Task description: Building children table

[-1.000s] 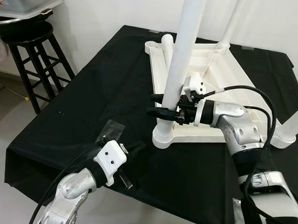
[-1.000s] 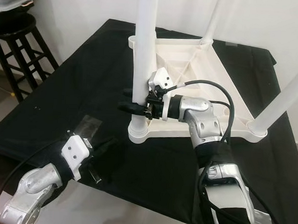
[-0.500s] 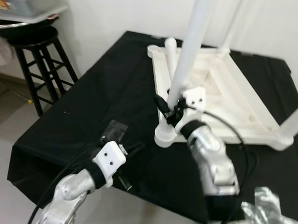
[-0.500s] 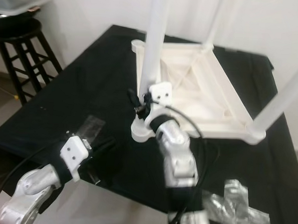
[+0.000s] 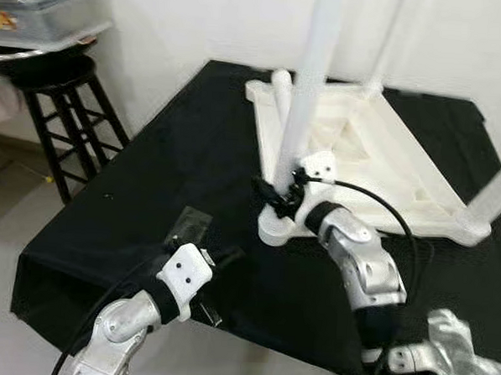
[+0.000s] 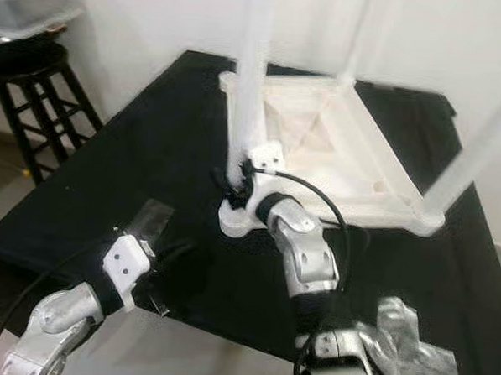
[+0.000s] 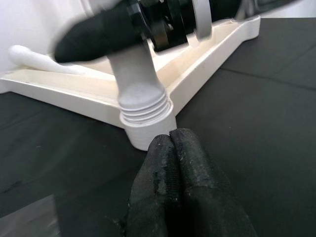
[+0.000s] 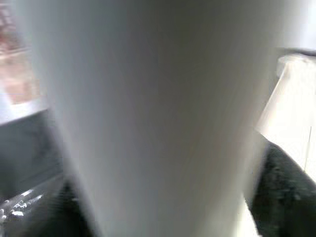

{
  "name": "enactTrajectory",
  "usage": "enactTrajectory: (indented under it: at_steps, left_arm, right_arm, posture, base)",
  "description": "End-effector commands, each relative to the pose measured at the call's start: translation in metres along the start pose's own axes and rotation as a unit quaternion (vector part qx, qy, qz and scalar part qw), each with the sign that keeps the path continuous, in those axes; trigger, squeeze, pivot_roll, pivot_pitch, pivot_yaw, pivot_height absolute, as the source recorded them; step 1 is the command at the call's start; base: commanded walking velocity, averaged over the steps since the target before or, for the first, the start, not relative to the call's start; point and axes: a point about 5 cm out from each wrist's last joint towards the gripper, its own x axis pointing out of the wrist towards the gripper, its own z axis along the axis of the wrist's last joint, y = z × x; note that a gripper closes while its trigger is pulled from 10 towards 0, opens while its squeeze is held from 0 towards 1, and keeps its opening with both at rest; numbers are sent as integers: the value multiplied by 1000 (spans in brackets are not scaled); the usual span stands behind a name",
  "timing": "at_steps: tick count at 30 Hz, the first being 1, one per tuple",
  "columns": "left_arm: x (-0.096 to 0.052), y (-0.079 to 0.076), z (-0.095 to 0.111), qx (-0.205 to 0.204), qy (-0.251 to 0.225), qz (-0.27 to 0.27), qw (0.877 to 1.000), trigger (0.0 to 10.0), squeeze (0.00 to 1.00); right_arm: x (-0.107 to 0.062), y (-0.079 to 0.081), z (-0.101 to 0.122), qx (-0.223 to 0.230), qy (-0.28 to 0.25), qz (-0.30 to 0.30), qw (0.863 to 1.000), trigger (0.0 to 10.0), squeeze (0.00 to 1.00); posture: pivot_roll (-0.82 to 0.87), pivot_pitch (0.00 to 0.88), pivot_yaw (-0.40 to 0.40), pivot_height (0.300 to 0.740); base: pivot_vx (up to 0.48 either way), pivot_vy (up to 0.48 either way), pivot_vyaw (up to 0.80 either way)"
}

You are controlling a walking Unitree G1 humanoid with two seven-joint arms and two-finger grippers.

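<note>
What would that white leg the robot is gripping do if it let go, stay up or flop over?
Probably stay up: the leg sits in a corner socket of the upturned tabletop, though threads still show, so it may wobble. It looks like stiff, hollow plastic, likely light. The right gripper clamps it near the base; its smooth round surface could slip or twist.

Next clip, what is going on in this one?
A small white plastic children's table lies upside down on a black cloth-covered surface. The right gripper is clamped around the near white plastic leg just above its threaded corner socket; threads show in the left wrist view. The left gripper, fingers shut, hovers low over the cloth in front of that socket.
</note>
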Motion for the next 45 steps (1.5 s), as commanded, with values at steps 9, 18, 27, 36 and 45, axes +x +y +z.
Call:
enactTrajectory:
  at_steps: [9,18,27,36,45]
  left_arm:
    - [0,-2,-2,-9,8,-5,1000,10000,0]
    - [-1,-4,-2,-9,10,-7,1000,10000,0]
    - [-2,-4,-2,-9,11,-9,1000,10000,0]
    - [-5,-3,-3,-8,14,-10,1000,10000,0]
    - [-5,0,-5,-6,17,-11,1000,10000,0]
  right_arm:
    - [-3,-2,31,-63,-17,217,974,10000,0]
    - [2,-2,36,-67,-7,298,952,0,0]
    - [-3,-11,30,-58,-2,291,955,0,0]
    - [-14,-11,-13,-37,27,63,997,0,0]
    - [-26,16,-54,-19,61,-179,982,0,0]
  posture:
    - [45,129,-5,740]
    - [56,127,-6,740]
    - [51,124,-6,740]
    - [44,129,-7,740]
    - [44,120,5,740]
  base:
    - [0,0,0]
    - [0,0,0]
    - [0,0,0]
    - [0,0,0]
    - [0,0,0]
